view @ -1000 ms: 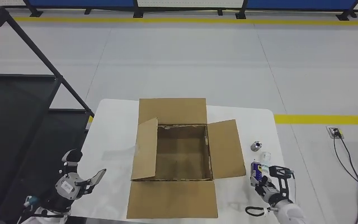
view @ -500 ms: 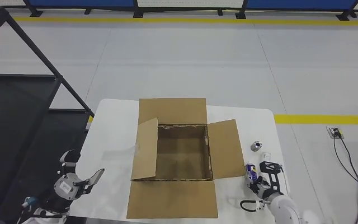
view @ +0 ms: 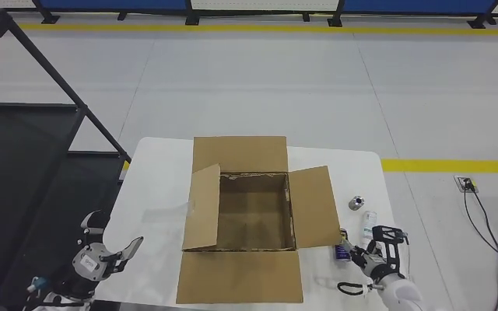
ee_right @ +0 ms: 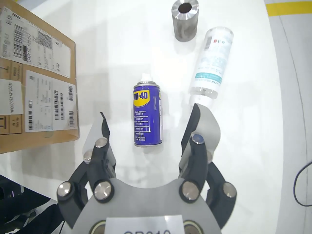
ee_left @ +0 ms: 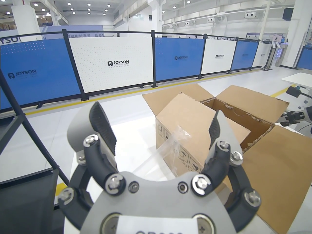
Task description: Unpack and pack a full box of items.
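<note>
Presently: blue spray can (ee_right: 147,115) beside corrugated cardboard box (ee_right: 36,74); bored steel cylinder (ee_right: 185,23), clear bottle (ee_right: 213,62) farther out; my right tool (ee_right: 149,110), left tool (ee_left: 157,113) wide.

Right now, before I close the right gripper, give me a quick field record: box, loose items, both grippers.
box: open, flaps folded out
spray can: on the table beside a box flap, ungripped
white bottle: lying beside the spray can
metal cylinder: beyond the white bottle, apart from it
right gripper: open, lined up on the spray can
left gripper: open, holding nothing, at the box's opposite side
</note>
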Action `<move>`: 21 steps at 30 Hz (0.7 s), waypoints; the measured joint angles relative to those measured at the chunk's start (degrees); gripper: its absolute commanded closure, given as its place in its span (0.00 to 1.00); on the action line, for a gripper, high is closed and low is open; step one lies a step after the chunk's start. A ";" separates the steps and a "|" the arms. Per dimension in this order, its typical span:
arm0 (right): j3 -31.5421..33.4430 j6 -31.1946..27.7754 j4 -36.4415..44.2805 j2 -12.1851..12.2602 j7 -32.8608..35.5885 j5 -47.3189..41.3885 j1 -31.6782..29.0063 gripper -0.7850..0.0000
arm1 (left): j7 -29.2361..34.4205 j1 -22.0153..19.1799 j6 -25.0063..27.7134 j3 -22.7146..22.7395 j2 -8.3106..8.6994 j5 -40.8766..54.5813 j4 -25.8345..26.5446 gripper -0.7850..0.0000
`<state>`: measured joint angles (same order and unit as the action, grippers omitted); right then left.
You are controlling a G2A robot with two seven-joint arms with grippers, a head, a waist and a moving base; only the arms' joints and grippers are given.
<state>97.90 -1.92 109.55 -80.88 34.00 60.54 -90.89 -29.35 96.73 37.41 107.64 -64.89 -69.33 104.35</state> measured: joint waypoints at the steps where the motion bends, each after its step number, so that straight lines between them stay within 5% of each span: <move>1: 0.16 -0.62 0.65 0.01 -1.10 -1.03 -0.40 1.00 | -0.11 0.07 -0.02 0.05 0.00 0.04 -0.04 0.00; 9: 3.36 -10.59 6.25 0.11 -14.17 -13.62 -5.50 1.00 | -0.83 0.60 0.10 0.75 0.00 0.82 -0.40 0.00; 15: 2.80 -10.49 10.16 -0.11 -22.37 -15.96 -7.29 0.98 | -0.79 0.66 0.35 0.99 0.00 1.62 -0.91 0.00; 17: 2.65 -10.61 10.27 -0.10 -22.35 -15.76 -7.28 0.72 | -0.69 0.58 0.38 0.97 0.00 1.67 -1.20 0.00; 18: 2.68 -10.62 10.21 -0.10 -22.28 -15.78 -7.27 0.00 | -0.87 0.62 0.42 1.09 0.00 1.73 -1.37 0.00; 21: 2.72 -10.62 10.17 -0.10 -22.25 -15.82 -7.27 0.00 | -1.78 0.87 0.33 1.78 -0.02 2.53 -2.09 0.00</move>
<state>100.61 -12.54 119.72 -80.98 11.75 44.72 -98.15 -31.13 97.60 37.74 109.41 -64.90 -66.81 102.26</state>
